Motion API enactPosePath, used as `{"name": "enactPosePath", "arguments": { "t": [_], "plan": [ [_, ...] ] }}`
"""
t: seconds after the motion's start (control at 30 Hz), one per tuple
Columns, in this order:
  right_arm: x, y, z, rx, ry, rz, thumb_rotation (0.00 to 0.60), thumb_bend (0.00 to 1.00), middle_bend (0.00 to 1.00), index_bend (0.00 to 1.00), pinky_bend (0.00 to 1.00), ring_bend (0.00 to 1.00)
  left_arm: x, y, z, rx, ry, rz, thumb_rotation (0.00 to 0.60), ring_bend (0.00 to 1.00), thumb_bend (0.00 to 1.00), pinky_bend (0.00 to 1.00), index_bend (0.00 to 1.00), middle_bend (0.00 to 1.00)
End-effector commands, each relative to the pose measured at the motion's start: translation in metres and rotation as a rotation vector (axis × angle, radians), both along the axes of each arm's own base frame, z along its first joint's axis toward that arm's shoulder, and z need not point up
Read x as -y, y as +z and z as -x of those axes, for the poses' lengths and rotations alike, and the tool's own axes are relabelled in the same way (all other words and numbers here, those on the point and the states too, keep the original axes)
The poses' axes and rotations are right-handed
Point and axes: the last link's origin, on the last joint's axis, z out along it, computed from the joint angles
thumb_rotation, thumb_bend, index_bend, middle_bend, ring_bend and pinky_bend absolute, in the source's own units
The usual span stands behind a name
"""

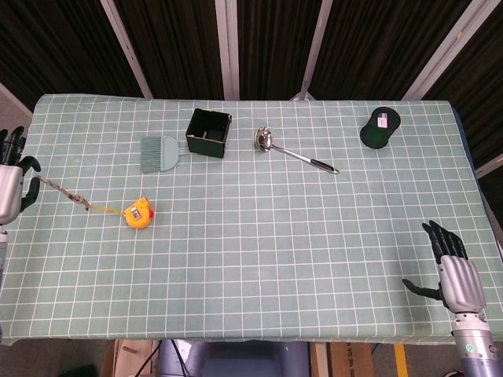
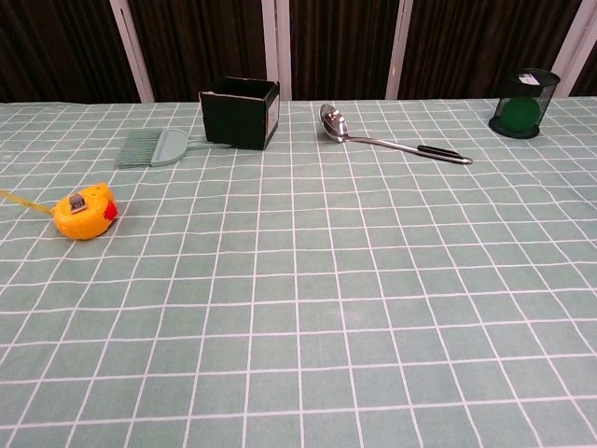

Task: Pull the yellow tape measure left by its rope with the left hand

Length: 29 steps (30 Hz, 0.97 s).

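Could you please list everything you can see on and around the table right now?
tape measure: one, yellow, left part of the table
rope: one, braided, running from the tape measure to the left hand
brush: one, pale green, left of the box
box: one, black, open, far side
ladle: one, silver, black handle
pen holder: one, dark mesh, far right
table: one, green checked cloth
left hand: holds the rope's end
right hand: open, near right corner
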Motion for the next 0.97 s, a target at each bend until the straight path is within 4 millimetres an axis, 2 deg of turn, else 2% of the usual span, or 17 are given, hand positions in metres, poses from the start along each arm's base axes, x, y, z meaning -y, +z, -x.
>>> {"name": "enactPosePath", "arguments": {
  "t": [0.03, 0.07, 0.13, 0.27, 0.37, 0.53, 0.73, 0.87, 0.97],
  "plan": [
    [0.0, 0.0, 0.0, -0.001, -0.001, 0.0, 0.6, 0.12, 0.0, 0.0, 0.0, 0.0, 0.003, 0.0, 0.002, 0.005, 0.009, 0.004, 0.6, 0.0, 0.26, 0.0, 0.3, 0.0],
    [0.0, 0.0, 0.001, -0.003, -0.001, -0.001, 0.6, 0.12, 0.0, 0.0, 0.0, 0.0, 0.005, 0.001, 0.005, 0.009, 0.02, 0.004, 0.6, 0.0, 0.18, 0.0, 0.25, 0.0],
    [0.0, 0.0, 0.001, -0.007, 0.001, -0.003, 0.6, 0.12, 0.0, 0.0, 0.0, 0.0, 0.01, 0.001, 0.008, 0.024, 0.036, 0.0, 0.6, 0.0, 0.09, 0.0, 0.17, 0.0],
    [-0.001, 0.0, 0.0, -0.013, 0.01, -0.003, 0.6, 0.12, 0.0, 0.0, 0.0, 0.0, 0.027, 0.0, 0.016, 0.104, 0.073, -0.006, 0.6, 0.0, 0.06, 0.0, 0.06, 0.0],
    [-0.001, 0.001, 0.0, -0.019, 0.015, -0.004, 0.6, 0.12, 0.0, 0.0, 0.0, 0.0, 0.05, -0.006, 0.018, 0.207, 0.093, 0.006, 0.6, 0.0, 0.05, 0.0, 0.01, 0.0],
    [-0.001, 0.0, -0.001, -0.044, 0.035, -0.006, 0.6, 0.12, 0.0, 0.0, 0.0, 0.0, 0.099, -0.018, 0.016, 0.339, 0.094, 0.045, 0.6, 0.0, 0.03, 0.0, 0.0, 0.0],
    [-0.003, 0.0, -0.003, -0.089, 0.074, -0.001, 0.6, 0.12, 0.0, 0.0, 0.0, 0.0, 0.146, -0.039, 0.027, 0.36, 0.128, 0.116, 0.6, 0.0, 0.01, 0.0, 0.0, 0.0],
    [-0.004, -0.001, -0.004, -0.107, 0.088, -0.001, 0.6, 0.12, 0.0, 0.0, 0.0, 0.0, 0.156, -0.052, 0.039, 0.358, 0.173, 0.171, 0.6, 0.0, 0.0, 0.0, 0.0, 0.0],
    [-0.004, -0.002, -0.005, -0.113, 0.096, 0.002, 0.6, 0.12, 0.0, 0.0, 0.0, 0.0, 0.155, -0.056, 0.042, 0.349, 0.176, 0.191, 0.6, 0.0, 0.0, 0.0, 0.0, 0.0]
  ]
}}
